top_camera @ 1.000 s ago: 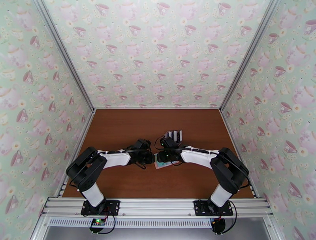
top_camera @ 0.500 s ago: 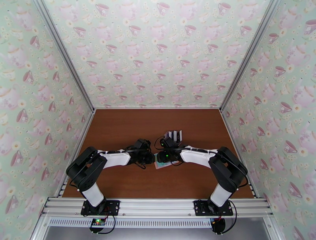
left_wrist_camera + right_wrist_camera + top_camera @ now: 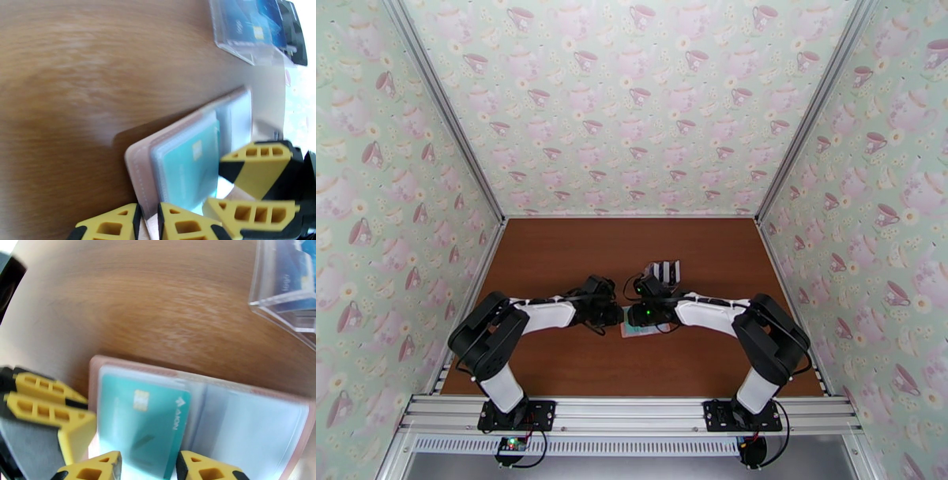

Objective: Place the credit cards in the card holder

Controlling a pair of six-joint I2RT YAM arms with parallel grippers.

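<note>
Our left jaws are clenched on one edge of a small pink folding card holder (image 3: 136,158), its stitched rim pinched in the narrow slot between their yellow-and-black fingers (image 3: 112,225). Our right jaws stand parted over the near end of a thin, plastic teal credit card (image 3: 142,413) with a gold chip. We cannot tell whether their pads press on it or merely straddle it. That card lies flat under the clear pocket on the half of the card holder that the left jaws grip; the other half shows a pale blue-grey pocket. The card holder lies spread open on the brown wooden table (image 3: 158,299). From above, both sets of jaws meet almost tip to tip over it near the middle of the table, each arm reaching in from its own side. Beyond the card holder and apart from it stands a clear plastic card rack (image 3: 276,303) with blue credit cards (image 3: 294,277) upright in it, just behind our right wrist.
</note>
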